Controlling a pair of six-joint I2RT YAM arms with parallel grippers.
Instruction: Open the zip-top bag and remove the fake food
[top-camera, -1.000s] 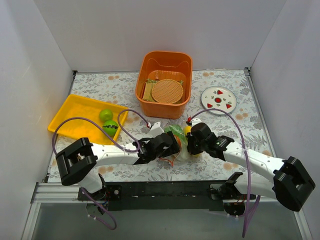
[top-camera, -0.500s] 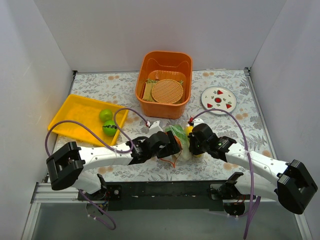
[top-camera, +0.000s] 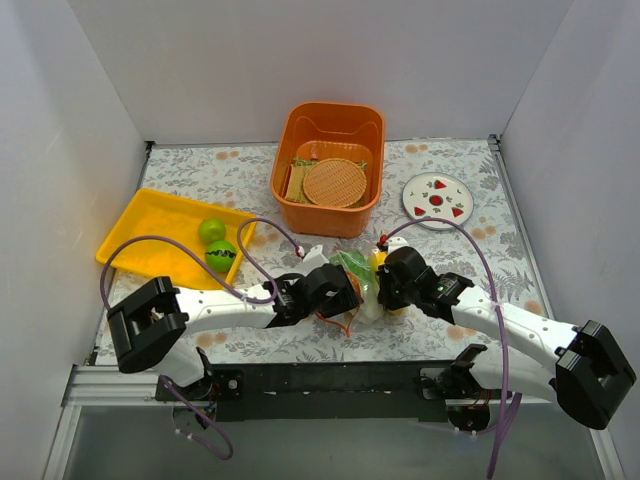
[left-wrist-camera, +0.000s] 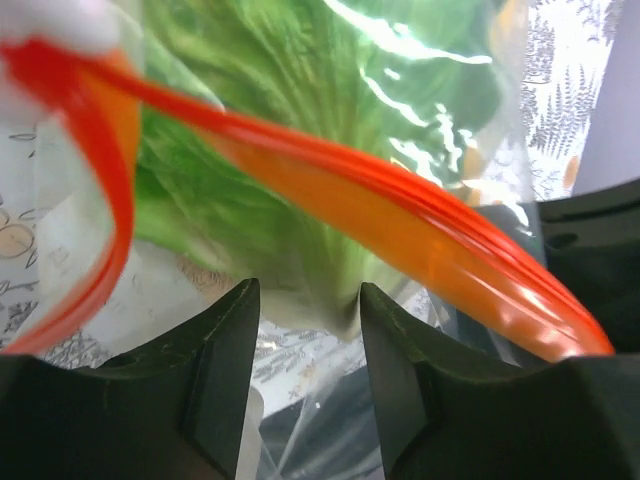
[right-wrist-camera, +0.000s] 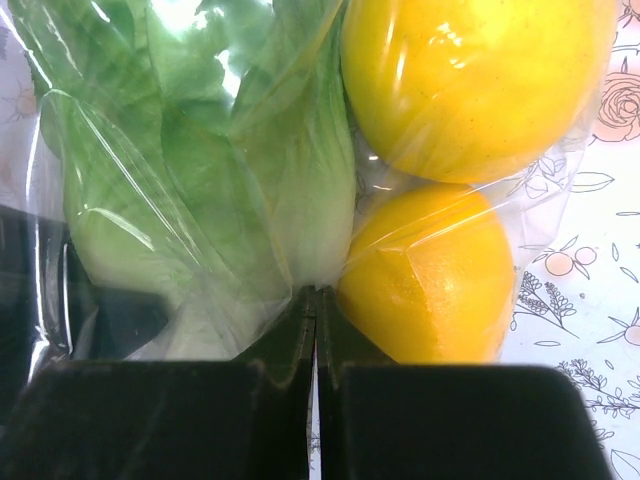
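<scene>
Two tools meet over the near middle of the bench (top-camera: 200, 178), bag (top-camera: 360, 283) between them. Right tool (right-wrist-camera: 317, 300) is pinched tight on the bag's film beside the lemons (right-wrist-camera: 470, 80). Left tool (left-wrist-camera: 305, 300) is spread, with the cabbage (left-wrist-camera: 250, 200) straight ahead to its right and the zip strip (left-wrist-camera: 400, 210) slanting across just beyond.

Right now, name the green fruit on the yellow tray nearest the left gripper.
The darker lime with the black zigzag band, closer to the left gripper; the paler plain lime lies just behind it.
</scene>
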